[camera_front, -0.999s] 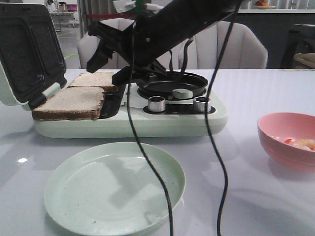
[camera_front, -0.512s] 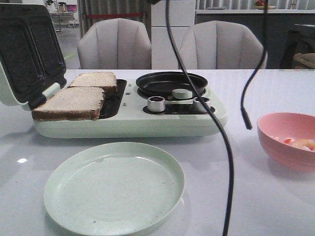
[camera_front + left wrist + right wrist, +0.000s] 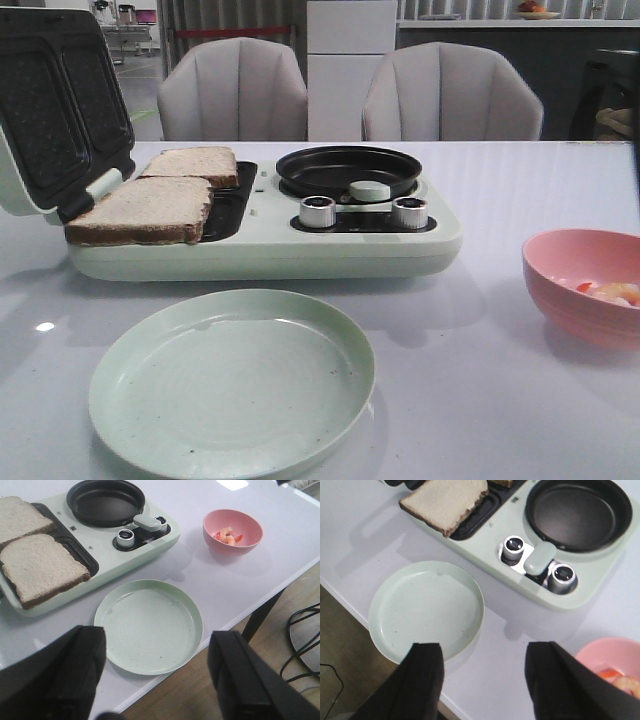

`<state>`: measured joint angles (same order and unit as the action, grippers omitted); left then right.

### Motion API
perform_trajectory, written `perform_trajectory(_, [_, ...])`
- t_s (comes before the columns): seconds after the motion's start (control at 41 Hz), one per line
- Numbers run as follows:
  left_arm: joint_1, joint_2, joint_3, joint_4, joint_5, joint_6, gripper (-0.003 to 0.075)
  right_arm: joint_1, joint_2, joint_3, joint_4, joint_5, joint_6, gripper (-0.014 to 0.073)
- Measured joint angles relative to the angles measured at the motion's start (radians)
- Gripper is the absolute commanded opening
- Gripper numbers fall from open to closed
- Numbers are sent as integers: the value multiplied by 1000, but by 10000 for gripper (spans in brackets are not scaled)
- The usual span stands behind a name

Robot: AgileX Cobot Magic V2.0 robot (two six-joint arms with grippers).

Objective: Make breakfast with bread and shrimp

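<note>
Two bread slices lie on the open sandwich maker's dark plates: the near slice (image 3: 142,209) and the far slice (image 3: 192,163). They also show in the left wrist view (image 3: 42,567) and the near slice in the right wrist view (image 3: 448,501). The shrimp (image 3: 612,292) lie in a pink bowl (image 3: 580,262) at the right; they also show in the left wrist view (image 3: 228,536). My left gripper (image 3: 157,667) is open and empty, high above the table's front edge. My right gripper (image 3: 482,677) is open and empty, high above the table. Neither gripper shows in the front view.
A pale green breakfast machine (image 3: 260,250) with a raised lid (image 3: 55,100), a small black pan (image 3: 348,168) and two knobs stands at the back. An empty pale green plate (image 3: 232,378) sits in front. Two chairs stand behind the table. Cables lie on the floor (image 3: 305,640).
An arm and its cables that crossed the front view over the machine have lifted out of it. The bread, plate and bowl have not moved.
</note>
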<state>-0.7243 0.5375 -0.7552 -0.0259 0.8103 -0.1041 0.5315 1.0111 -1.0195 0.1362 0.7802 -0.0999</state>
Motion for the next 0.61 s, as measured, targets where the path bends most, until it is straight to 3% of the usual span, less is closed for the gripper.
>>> perform_trajectory(0.366, [0, 0, 0, 26, 1, 0, 497, 0, -371, 304, -20, -5, 29, 468])
perform_trajectory(0.609, [0, 92, -37, 99, 124, 0, 493, 0, -416, 347, -20, -3, 33, 468])
